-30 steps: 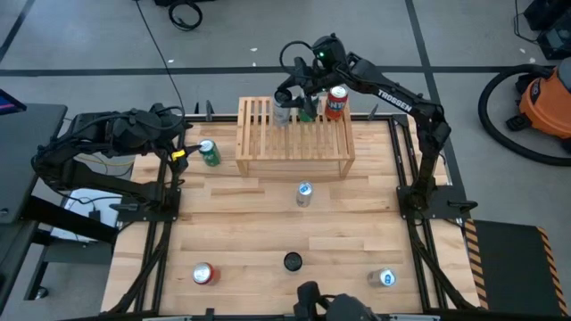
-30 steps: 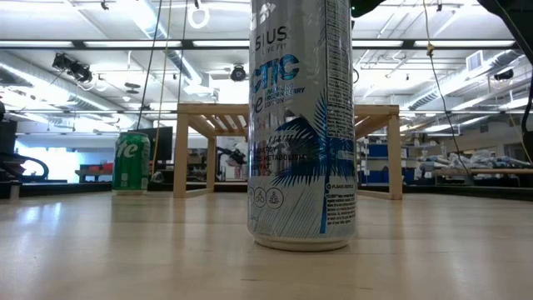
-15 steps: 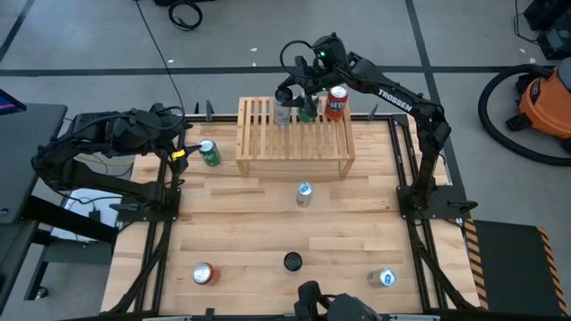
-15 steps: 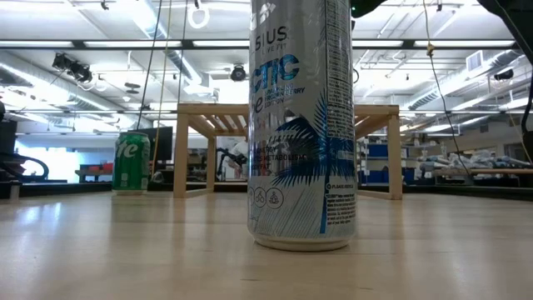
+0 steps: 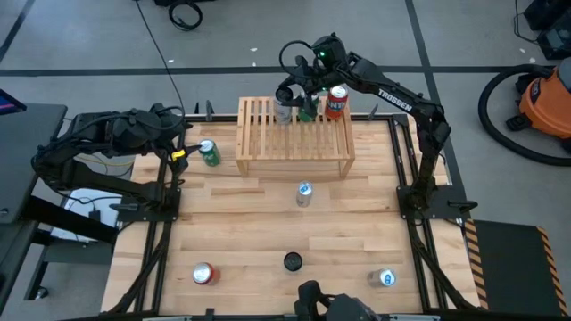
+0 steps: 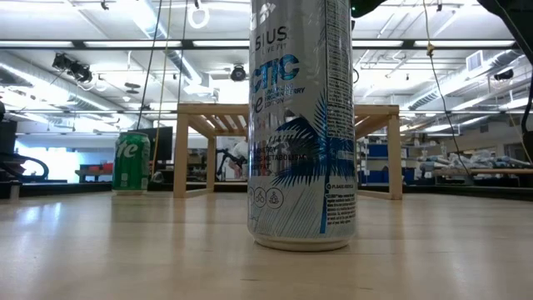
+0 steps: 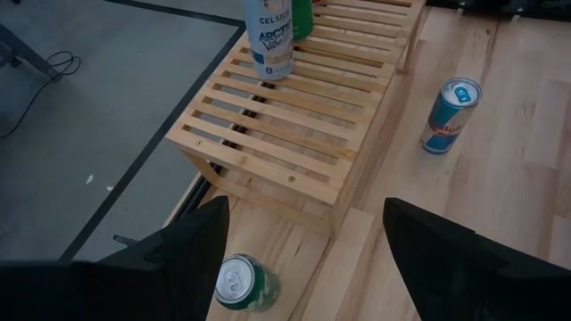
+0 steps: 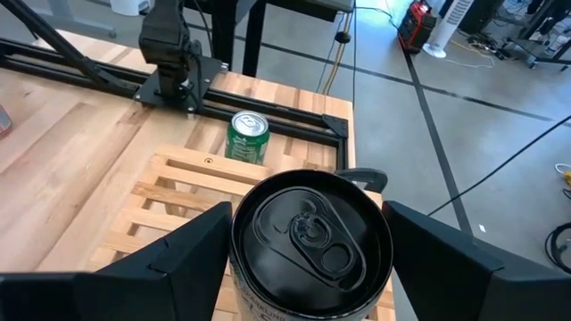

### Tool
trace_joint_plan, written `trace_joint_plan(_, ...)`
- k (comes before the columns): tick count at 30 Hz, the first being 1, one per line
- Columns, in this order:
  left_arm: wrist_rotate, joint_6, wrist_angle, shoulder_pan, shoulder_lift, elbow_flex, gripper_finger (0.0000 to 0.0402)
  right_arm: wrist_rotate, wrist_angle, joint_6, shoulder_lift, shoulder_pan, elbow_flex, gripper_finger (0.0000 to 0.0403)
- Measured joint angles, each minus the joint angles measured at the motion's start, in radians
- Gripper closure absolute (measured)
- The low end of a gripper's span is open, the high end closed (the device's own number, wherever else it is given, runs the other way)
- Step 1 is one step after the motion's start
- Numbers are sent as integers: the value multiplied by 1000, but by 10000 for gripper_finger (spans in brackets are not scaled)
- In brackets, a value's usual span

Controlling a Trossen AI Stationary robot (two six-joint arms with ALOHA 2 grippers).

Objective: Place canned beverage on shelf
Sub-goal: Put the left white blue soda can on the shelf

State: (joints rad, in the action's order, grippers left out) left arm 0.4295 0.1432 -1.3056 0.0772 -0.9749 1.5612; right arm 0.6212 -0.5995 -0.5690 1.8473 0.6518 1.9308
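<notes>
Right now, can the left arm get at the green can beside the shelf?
Probably yes. The green can stands upright on the table just past the open left claw, with nothing between; the shelf sits clear alongside it.

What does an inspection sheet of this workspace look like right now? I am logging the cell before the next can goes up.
Surface: light-wood table, bare between the cans.
Job's things: shelf at the table's far side; a silver can, a green can and a red can stand on its slatted top.
Clutter: green can beside the shelf, blue can in front of it, red can, dark can and blue can along the near edge.
Grippers: right gripper open around the silver can on the shelf; left gripper open, parked at the table's left edge.
Cables: black cables run along the left arm.
Surroundings: orange vacuum on the grey floor.
</notes>
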Motion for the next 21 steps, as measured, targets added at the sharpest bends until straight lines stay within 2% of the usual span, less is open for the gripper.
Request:
trace_joint_plan(13,0,0,0,0,0,0,102,-2,17,-1,-3,-10,3,94)
trace_joint_plan(21,0,1,0,0,0,0,102,-61,74,1,-3,-10,2,69)
